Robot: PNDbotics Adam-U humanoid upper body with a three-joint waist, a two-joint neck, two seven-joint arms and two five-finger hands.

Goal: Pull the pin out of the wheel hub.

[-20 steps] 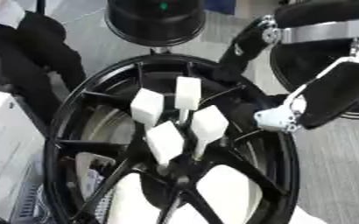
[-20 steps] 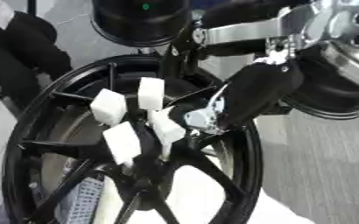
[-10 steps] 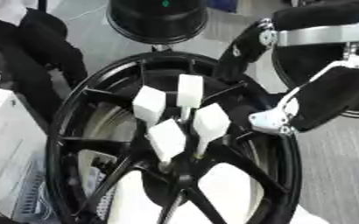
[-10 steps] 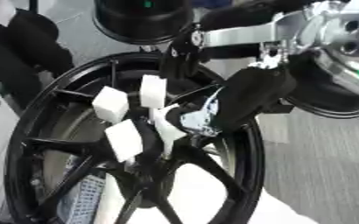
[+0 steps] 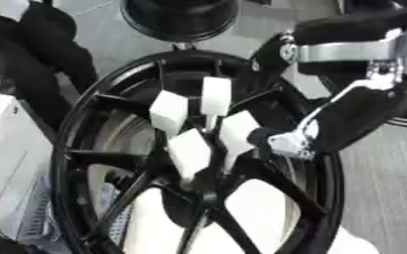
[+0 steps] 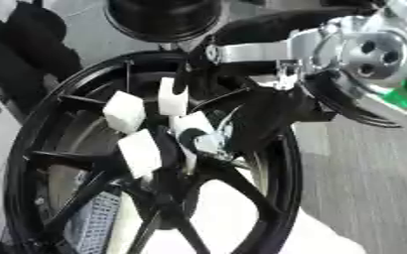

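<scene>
The right arm comes in from the upper right, bent at its silver wrist, and the right hand (image 5: 292,143) points down-left; its fingers are too blurred to read.

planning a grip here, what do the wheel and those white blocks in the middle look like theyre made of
The wheel hub looks like metal with a glossy black coat: thin rigid spokes, pale glints on the rim. The white pins look like matte plastic or foam: flat blocky faces, no shine; which one is unclear. The right hand, black with silver parts, is beside them.

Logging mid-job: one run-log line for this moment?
step: reaching for pins | right hand: at white pins, grip unclear | wheel: black, lying flat | left hand: not in view
</scene>
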